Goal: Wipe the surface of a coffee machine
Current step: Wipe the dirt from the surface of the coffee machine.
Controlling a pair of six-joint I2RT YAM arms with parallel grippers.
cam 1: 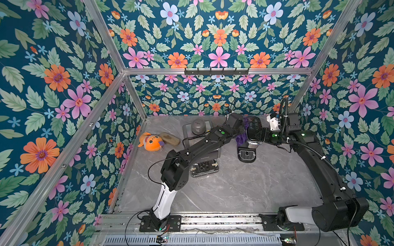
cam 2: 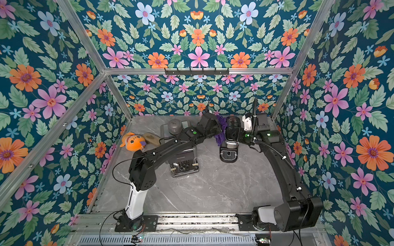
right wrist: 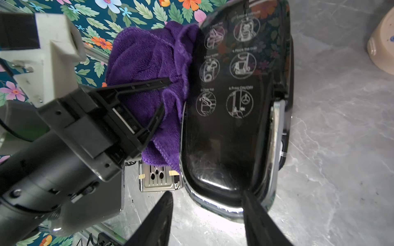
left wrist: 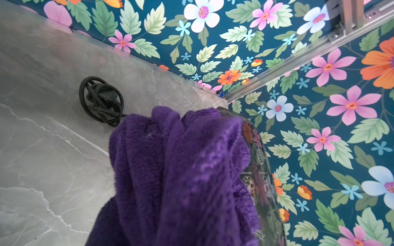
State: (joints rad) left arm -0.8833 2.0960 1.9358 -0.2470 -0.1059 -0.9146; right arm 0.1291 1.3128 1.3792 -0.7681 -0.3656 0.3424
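Note:
A glossy black coffee machine [cam 1: 253, 130] [cam 2: 231, 131] stands near the back of the table; white pictograms mark its lid [right wrist: 230, 106]. My left gripper [cam 1: 242, 127] [cam 2: 217, 127] [right wrist: 165, 93] is shut on a bunched purple cloth [cam 1: 240, 138] [cam 2: 219, 138] [right wrist: 145, 59], which presses against the machine's left side. In the left wrist view the cloth [left wrist: 181, 170] hides the fingers, and the machine's side [left wrist: 262, 191] shows beside it. My right gripper [cam 1: 261, 135] [cam 2: 241, 135] [right wrist: 206, 192] is open at the machine's front right rim, one fingertip [right wrist: 247, 198] overlapping the lid's edge.
A silver coffee machine [cam 1: 204, 166] sits under my left forearm. A grey round appliance [cam 1: 199, 126] rests on a tray behind it. An orange plush toy [cam 1: 150, 141] and a tan pad [cam 1: 169, 138] lie at the left. A coiled black cord [left wrist: 101, 102] lies by the back wall.

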